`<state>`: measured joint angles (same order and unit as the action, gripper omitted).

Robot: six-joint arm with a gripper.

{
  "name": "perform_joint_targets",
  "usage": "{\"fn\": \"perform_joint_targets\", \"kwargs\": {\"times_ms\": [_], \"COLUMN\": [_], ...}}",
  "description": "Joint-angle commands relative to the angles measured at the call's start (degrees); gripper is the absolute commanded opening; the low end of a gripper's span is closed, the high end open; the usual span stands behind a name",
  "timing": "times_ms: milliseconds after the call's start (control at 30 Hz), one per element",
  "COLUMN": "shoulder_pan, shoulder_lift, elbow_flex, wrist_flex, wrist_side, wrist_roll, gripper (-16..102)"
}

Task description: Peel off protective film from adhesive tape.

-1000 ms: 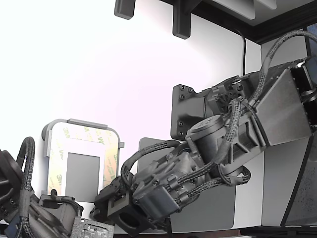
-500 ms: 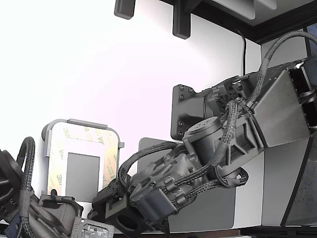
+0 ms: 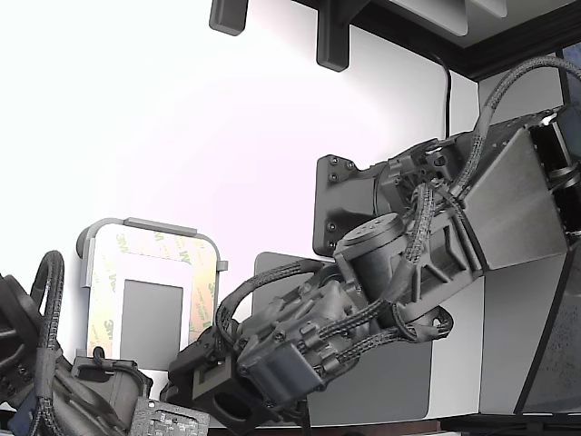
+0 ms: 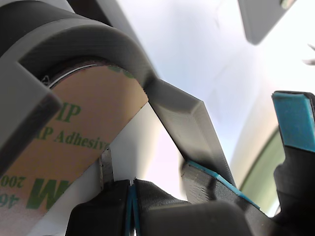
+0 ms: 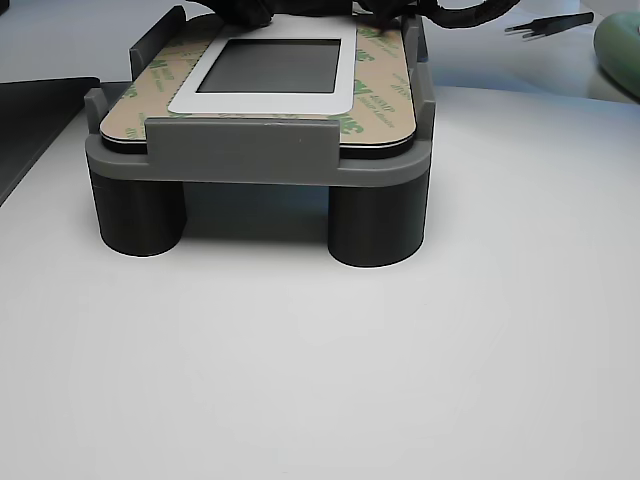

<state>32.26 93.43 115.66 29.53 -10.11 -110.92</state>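
The white plate (image 3: 150, 271) with a grey square centre lies in a grey fixture (image 3: 145, 223) at the exterior view's lower left. Adhesive tape frames it under tan protective film (image 3: 201, 292) printed with green 3M logos. The film lies flat in the other view (image 5: 381, 95) and fills the near corner in the wrist view (image 4: 74, 147). My gripper (image 4: 132, 199) is shut, its blue pads pressed together right at the plate's edge beside the film. Whether any film sits between the pads is hidden. My arm's wrist (image 3: 272, 354) hangs over the plate's lower right corner.
A second arm (image 3: 54, 386) sits at the exterior view's lower left. Another blue-padded finger (image 4: 294, 120) stands close by in the wrist view. A dark grey mat (image 3: 399, 386) lies under my arm. Tweezers (image 5: 545, 22) and a green object (image 5: 622, 40) lie beyond the fixture (image 5: 250, 160).
My arm has sunk slightly toward the exterior view's lower left, mostly in the first half second. The plate, the film and the second arm have not moved.
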Motion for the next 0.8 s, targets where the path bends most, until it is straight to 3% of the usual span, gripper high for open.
{"fn": "perform_joint_targets", "kwargs": {"times_ms": [0,767], "shoulder_pan": [-0.97,-0.09], "shoulder_lift": [1.58,2.72], "elbow_flex": [-0.88,-0.09], "wrist_flex": [-0.26,-0.18], "wrist_side": [-0.18,0.44], "wrist_roll": [0.18,1.32], "gripper": [-11,-11]}}
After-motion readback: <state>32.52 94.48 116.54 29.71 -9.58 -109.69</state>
